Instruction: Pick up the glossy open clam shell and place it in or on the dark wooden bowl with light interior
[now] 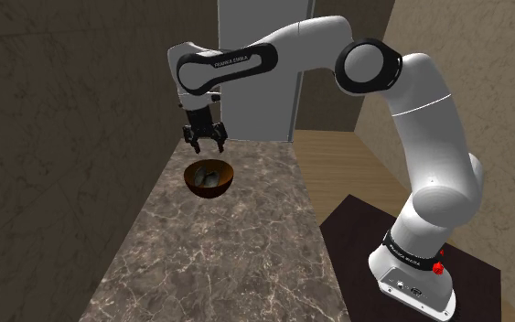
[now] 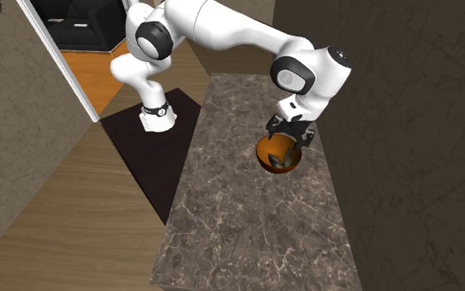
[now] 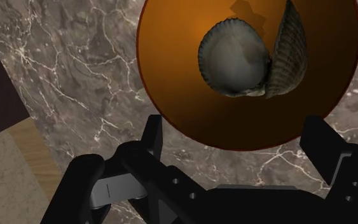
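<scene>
The open clam shell (image 3: 250,58), grey with ribbed edges, lies inside the brown wooden bowl (image 3: 171,76) with its orange-lit interior. The bowl (image 1: 191,174) stands on the marble counter, with the shell (image 1: 210,177) in it. In the second exterior view the bowl (image 2: 265,151) holds the shell (image 2: 286,162) too. My black gripper (image 1: 206,140) hangs just above the bowl's far rim, open, nothing between its fingers (image 3: 327,143). In the second exterior view the gripper (image 2: 289,131) hovers over the bowl.
The dark marble counter (image 1: 219,256) runs long and narrow beside a stone-textured wall (image 1: 54,137). The robot's base (image 1: 411,274) stands on a dark mat on the wooden floor. A pale door panel (image 1: 255,101) rises behind the counter's far end.
</scene>
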Robot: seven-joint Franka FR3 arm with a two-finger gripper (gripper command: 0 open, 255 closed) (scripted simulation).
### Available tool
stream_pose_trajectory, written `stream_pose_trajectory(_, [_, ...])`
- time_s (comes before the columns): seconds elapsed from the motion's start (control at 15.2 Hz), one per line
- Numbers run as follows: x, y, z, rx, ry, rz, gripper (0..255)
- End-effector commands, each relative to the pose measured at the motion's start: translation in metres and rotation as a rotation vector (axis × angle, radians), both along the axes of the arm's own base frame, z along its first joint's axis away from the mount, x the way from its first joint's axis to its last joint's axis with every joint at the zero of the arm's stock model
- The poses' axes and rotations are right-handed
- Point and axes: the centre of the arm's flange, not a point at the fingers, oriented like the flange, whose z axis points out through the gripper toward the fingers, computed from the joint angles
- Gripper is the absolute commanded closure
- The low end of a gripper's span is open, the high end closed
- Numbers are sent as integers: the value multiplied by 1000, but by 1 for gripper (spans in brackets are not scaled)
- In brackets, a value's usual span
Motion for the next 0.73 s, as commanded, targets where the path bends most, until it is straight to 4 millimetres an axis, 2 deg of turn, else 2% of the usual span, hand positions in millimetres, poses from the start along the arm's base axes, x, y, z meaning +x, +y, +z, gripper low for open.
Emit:
stream_pose_trajectory(0.0, [4,2,19,0,0,0,0])
stream_pose_trajectory(0.13, [9,4,42,0,0,0,0])
stream_pose_trajectory(0.66, [10,4,42,0,0,0,0])
